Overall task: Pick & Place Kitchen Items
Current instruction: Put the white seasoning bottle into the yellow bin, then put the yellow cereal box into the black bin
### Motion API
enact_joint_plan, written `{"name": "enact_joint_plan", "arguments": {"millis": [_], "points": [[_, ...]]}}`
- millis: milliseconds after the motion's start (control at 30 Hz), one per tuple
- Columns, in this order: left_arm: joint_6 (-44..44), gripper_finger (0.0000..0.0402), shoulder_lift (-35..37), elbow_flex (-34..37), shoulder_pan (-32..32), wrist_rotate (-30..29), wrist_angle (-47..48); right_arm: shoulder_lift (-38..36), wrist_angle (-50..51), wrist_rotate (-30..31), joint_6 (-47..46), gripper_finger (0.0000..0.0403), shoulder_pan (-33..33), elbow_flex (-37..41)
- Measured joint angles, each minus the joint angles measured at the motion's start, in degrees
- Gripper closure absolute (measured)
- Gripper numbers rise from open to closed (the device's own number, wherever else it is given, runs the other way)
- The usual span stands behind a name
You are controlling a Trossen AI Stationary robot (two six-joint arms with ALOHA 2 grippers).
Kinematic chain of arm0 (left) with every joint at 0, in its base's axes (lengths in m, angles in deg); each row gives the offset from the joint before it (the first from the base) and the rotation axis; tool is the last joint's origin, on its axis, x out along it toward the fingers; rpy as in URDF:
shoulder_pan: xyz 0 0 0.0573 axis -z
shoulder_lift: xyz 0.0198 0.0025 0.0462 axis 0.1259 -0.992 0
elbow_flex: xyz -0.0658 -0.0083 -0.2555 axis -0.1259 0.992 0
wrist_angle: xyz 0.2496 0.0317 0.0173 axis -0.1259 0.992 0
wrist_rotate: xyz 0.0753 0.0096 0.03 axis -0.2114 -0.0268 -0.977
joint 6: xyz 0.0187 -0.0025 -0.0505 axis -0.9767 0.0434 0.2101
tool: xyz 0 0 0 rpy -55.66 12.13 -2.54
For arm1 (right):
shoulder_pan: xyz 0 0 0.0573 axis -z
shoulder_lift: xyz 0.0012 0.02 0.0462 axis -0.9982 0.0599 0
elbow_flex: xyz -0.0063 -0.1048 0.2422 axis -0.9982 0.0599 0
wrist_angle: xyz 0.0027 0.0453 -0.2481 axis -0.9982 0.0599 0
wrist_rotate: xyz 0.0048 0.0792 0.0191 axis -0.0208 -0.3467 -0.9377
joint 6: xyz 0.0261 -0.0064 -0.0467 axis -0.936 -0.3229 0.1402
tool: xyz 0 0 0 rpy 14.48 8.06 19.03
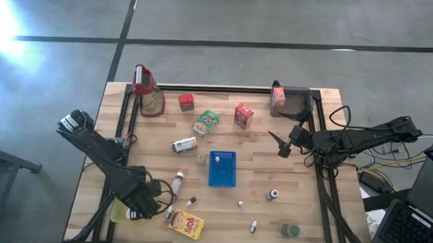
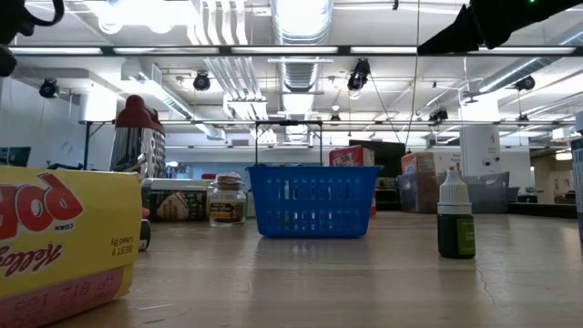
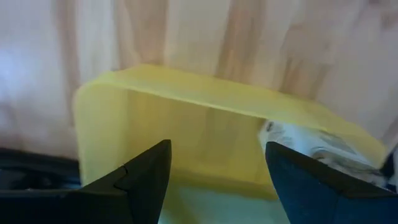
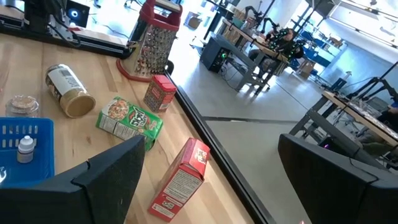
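Note:
Several kitchen items lie scattered on the wooden table (image 1: 129, 133): red cartons (image 1: 186, 102) (image 1: 243, 115), a green packet (image 1: 205, 122), a jar on its side (image 1: 184, 144), small bottles (image 1: 178, 181) (image 1: 272, 195), a green tin (image 1: 291, 230) and a yellow carton (image 1: 186, 223). At the near left corner my left gripper (image 1: 143, 205) points down, open, over a pale yellow item (image 3: 205, 118). This item (image 1: 118, 210) rests on the table, with something white (image 3: 292, 140) inside it. My right gripper (image 1: 281, 144) hangs open above the far right part of the table, holding nothing (image 4: 211, 143).
A blue perforated tray (image 1: 222, 168) stands mid-table with a small white-capped bottle (image 4: 25, 148) in it. A red-topped grater (image 1: 149, 94) stands at the far left, an orange carton (image 1: 277, 98) at the far right. Black rails (image 1: 225, 87) edge the table.

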Motion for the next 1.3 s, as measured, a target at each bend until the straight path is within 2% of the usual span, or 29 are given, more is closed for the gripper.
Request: {"name": "enact_joint_plan", "arguments": {"millis": [300,500,767,1067,1300], "points": [[1.2,0.0136,0.0,-1.2,-2.1,-0.5,11.0,0.0,0.0,0.0,-0.2,0.0039,0.0,0.0],[0.0,0.0136,0.0,-3.0,-4.6,-2.4,11.9,0.0,0.0,0.0,-0.1,0.0039,0.0,0.0],[-6.9,0.0136,0.0,-7.0,-10.2,-11.7,11.9,0.0,0.0,0.0,-0.2,0.0039,0.0,0.0],[-15.5,0.0136,0.0,-12.3,-17.1,-29.9,11.3,0.0,0.0,0.0,-0.2,0.0039,0.0,0.0],[-25.7,0.0136,0.0,-14.9,-19.8,-42.0,6.3,0.0,0.0,0.0,-0.2,0.0039,0.0,0.0]]}}
